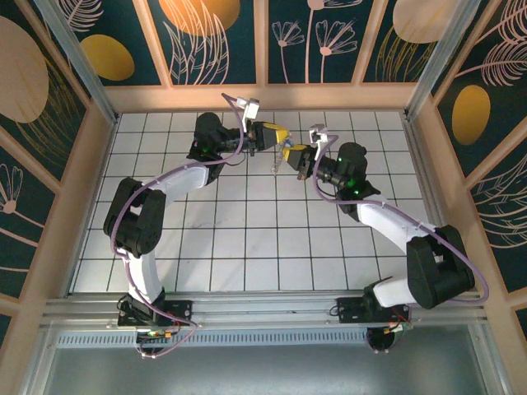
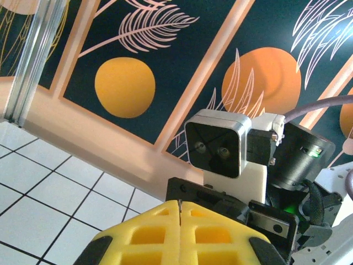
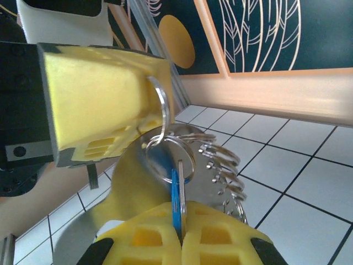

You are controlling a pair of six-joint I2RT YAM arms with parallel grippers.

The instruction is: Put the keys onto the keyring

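Observation:
My right gripper (image 3: 181,227) is shut on the keys (image 3: 176,193), a blue-headed one and a pale metal one pressed side by side between the yellow fingers. A small split ring (image 3: 190,157) runs through their heads and links to the keyring (image 3: 164,110), a larger silver ring. My left gripper (image 2: 180,212) is shut on that keyring, and a thin metal edge shows in the seam between its fingers. From above, the left gripper (image 1: 278,138) and right gripper (image 1: 296,158) meet nose to nose at the far middle of the table.
A row of several more small split rings (image 3: 227,168) hangs beside the keys, over a shiny metal plate. The wooden back wall (image 1: 263,97) stands close behind both grippers. White tiled floor (image 1: 247,239) spreads toward the near edge. The right arm's wrist camera (image 2: 218,149) faces the left one.

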